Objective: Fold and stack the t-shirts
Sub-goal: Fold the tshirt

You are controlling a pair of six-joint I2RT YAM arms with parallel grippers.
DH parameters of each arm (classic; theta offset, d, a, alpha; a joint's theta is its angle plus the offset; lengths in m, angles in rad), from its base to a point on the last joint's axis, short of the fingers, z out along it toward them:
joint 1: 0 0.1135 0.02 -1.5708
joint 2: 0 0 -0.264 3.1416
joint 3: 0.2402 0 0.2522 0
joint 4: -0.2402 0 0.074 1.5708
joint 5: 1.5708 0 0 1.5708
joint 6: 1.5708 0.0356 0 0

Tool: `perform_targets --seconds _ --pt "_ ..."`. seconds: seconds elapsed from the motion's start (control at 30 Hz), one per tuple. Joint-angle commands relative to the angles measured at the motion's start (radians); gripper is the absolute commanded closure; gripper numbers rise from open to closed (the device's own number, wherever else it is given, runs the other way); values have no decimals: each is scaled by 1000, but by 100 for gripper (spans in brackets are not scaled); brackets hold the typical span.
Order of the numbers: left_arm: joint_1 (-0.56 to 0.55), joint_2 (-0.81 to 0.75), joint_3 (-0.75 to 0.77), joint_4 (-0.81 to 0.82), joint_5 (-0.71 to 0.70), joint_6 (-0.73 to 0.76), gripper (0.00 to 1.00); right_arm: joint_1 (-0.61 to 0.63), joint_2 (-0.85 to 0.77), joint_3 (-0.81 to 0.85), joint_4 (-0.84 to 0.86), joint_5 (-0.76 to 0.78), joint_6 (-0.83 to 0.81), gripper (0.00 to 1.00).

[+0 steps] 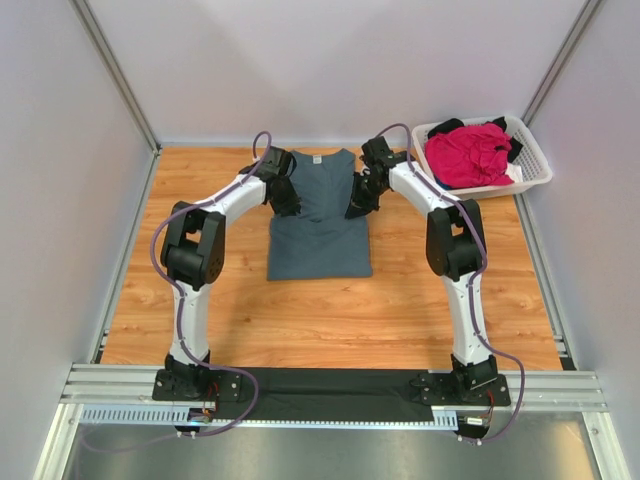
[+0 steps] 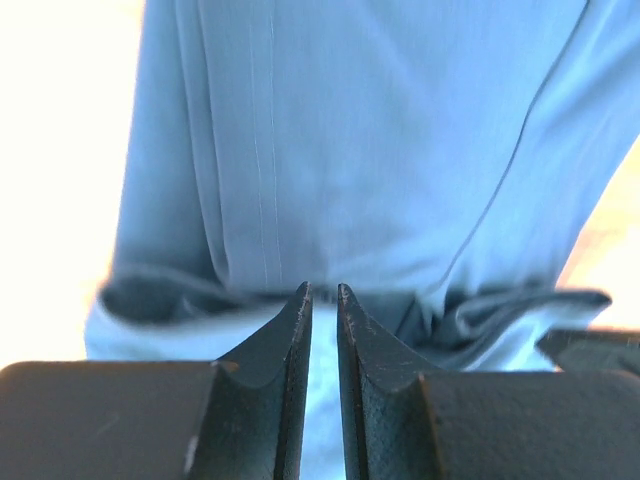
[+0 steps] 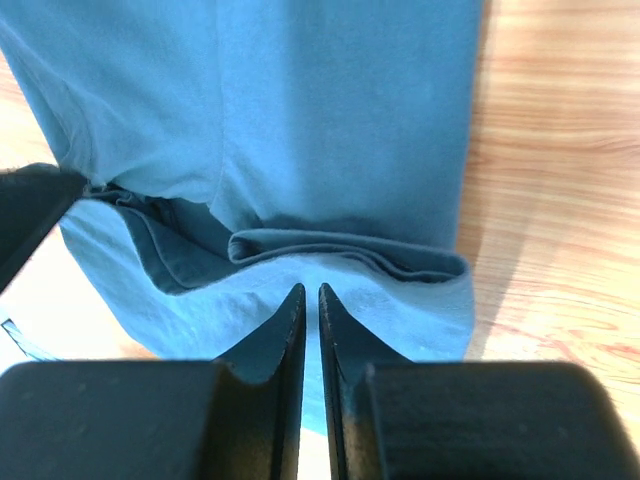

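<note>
The slate blue-grey t-shirt (image 1: 320, 225) lies flat at the middle back of the wooden table, neck label at the far end, sleeves folded inward. My left gripper (image 1: 287, 205) is on its left side and my right gripper (image 1: 356, 205) on its right side, both near the armpits. In the left wrist view the jaws (image 2: 321, 290) are nearly closed, pinching blue cloth (image 2: 380, 150) just short of a bunched fold. In the right wrist view the jaws (image 3: 304, 288) are likewise nearly closed on the cloth (image 3: 340, 120), with a rolled fold just past the tips. A magenta-pink t-shirt (image 1: 468, 155) and a black one (image 1: 447, 127) lie in the basket.
The white slatted basket (image 1: 535, 165) stands at the back right corner. Grey walls enclose the table on three sides. Bare wood (image 1: 330, 310) lies between the shirt and the arm bases.
</note>
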Motion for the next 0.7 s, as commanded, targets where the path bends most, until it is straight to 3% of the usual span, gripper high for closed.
perform_targets --seconds 0.0,0.23,0.67 --pt "-4 57 53 26 -25 5 78 -14 11 52 23 24 6 89" --pt "20 89 49 32 -61 47 78 -21 -8 31 31 50 -30 87" --pt "100 -162 27 87 -47 311 73 -24 7 -107 143 114 -91 89"
